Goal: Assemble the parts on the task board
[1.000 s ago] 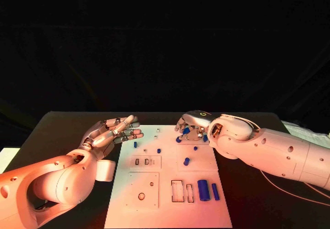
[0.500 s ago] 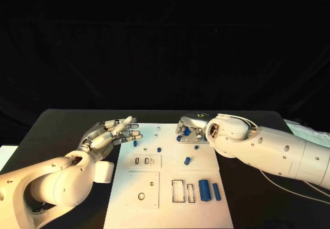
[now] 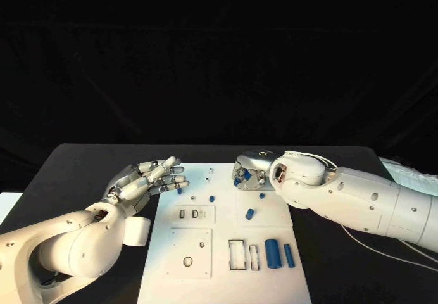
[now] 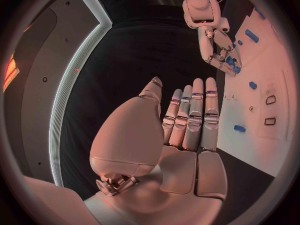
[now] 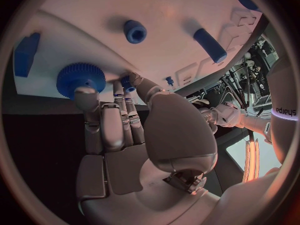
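Note:
The white task board (image 3: 223, 285) lies in the middle of the table. My right hand (image 3: 248, 172) is at the board's far edge, fingers curled down on a blue gear (image 5: 80, 77) that sits against the board (image 5: 162, 15). The right hand (image 5: 125, 135) has a fingertip on the gear's rim. My left hand (image 3: 146, 177) hovers open at the board's far left corner, fingers straight and together (image 4: 187, 130), holding nothing. Loose blue parts lie on the board: a thick cylinder (image 3: 271, 253), a thin one (image 3: 287, 255), and a short peg (image 3: 247, 214).
Small blue pegs (image 3: 211, 199) stand in the board's far half. Empty rectangular slots (image 3: 235, 254) sit beside the cylinders, and a round hole (image 3: 188, 260) lies at the near left. Black table borders the board on both sides.
My right arm has edged slightly left, and its hand stays on the gear. The left hand has hardly moved.

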Robot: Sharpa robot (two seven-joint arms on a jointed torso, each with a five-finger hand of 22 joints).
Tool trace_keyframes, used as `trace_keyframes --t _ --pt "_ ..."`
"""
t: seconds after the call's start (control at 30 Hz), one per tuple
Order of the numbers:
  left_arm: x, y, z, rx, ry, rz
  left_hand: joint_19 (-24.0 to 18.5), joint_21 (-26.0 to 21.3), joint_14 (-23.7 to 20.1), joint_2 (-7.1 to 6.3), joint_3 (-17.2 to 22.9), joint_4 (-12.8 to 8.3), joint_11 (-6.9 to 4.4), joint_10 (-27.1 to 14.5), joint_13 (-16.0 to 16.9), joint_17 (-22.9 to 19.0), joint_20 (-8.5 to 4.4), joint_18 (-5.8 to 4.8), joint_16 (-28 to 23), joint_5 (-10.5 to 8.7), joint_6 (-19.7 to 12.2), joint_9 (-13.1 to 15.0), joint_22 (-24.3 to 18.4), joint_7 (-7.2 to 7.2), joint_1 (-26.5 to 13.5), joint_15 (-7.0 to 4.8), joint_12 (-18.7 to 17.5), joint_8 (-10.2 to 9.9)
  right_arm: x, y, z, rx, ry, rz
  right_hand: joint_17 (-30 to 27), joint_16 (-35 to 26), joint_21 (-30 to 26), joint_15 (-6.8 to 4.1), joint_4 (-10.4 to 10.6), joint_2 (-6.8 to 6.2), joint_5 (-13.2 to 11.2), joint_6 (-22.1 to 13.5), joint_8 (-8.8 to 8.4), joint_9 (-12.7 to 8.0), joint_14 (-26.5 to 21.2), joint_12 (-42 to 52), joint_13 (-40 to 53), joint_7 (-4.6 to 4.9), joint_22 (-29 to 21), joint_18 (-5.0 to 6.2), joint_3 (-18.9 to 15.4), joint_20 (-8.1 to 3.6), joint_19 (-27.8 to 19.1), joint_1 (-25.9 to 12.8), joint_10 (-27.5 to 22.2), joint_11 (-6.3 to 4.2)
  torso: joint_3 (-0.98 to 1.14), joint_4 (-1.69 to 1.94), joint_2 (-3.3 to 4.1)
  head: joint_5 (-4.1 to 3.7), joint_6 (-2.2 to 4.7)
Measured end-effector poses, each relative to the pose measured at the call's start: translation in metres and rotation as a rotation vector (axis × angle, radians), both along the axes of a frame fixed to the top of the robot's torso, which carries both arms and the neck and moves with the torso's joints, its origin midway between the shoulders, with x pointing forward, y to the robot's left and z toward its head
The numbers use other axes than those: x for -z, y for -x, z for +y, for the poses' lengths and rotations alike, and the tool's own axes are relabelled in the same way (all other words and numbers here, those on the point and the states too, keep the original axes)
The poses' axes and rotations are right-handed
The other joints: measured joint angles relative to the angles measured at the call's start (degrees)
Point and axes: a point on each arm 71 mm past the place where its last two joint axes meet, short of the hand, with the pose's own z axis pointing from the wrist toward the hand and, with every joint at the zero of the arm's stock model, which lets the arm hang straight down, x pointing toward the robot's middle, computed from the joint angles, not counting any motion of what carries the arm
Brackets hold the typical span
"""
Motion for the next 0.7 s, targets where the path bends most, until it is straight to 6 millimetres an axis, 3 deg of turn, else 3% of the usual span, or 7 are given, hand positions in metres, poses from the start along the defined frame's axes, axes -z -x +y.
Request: trace_keyframes --t 0.07,0.27,0.4,0.7 --pt "0.000 0.000 0.000 0.001 0.000 0.001 0.00 0.00 0.00 0.00 0.00 0.00 0.00 0.00 0.00 0.00 0.00 0.00 0.00 0.00 0.00 0.00 0.00 0.00 0.00 0.00 0.00 0.00 -0.001 0.000 0.000 -0.001 -0.002 -0.002 0.64 0.68 1.11 0.00 0.37 0.21 -0.03 0.88 0.15 0.02 0.00 0.00 0.02 -0.09 1.52 -0.90 0.37 0.05 0.78 0.21 0.93 -0.12 -0.01 0.03 0.08 -0.02 0.00" --pt "0.000 0.000 0.000 0.003 -0.001 0.006 0.00 0.00 0.00 0.00 0.06 -0.25 0.00 0.00 0.00 0.11 0.00 0.00 0.00 0.00 0.00 0.00 -0.07 0.00 0.00 0.00 0.00 0.00 -0.001 0.000 0.001 -0.005 -0.026 -0.027 2.02 1.87 4.84 -0.97 1.14 1.20 -0.58 3.41 0.89 0.24 -0.07 -0.05 0.14 -0.56 6.63 -0.89 2.17 -0.22 2.66 1.16 3.69 -0.84 -0.01 0.16 0.29 -0.06 -0.11" --pt "0.000 0.000 0.001 0.003 -0.003 0.009 0.00 -0.23 0.00 0.00 0.14 -0.47 0.00 0.00 0.00 0.23 0.00 0.00 0.00 0.00 0.00 -0.07 -0.19 0.00 0.00 0.00 -0.31 0.00 -0.008 0.001 0.002 -0.006 -0.067 -0.069 2.24 1.94 5.33 -1.03 0.90 1.39 -1.47 3.87 1.09 0.24 0.00 0.00 0.12 -0.41 7.33 -1.76 3.34 -0.22 2.66 1.36 4.49 -1.04 -0.05 0.26 0.43 -0.06 -0.01" --pt "0.001 0.000 0.001 0.004 -0.005 0.015 0.21 -0.59 0.00 0.30 0.00 -0.96 0.00 0.00 -0.01 0.42 0.21 0.00 -0.27 0.00 0.00 -0.06 -0.27 0.00 0.30 0.00 -0.58 0.00 -0.018 -0.001 0.013 -0.007 -0.139 -0.141 2.39 2.27 5.71 -1.03 1.14 1.39 -3.36 3.89 1.09 0.24 0.00 0.06 0.25 -0.43 7.83 -1.76 4.04 -0.22 2.66 1.37 5.11 -1.06 -0.14 0.46 0.64 0.13 0.54"
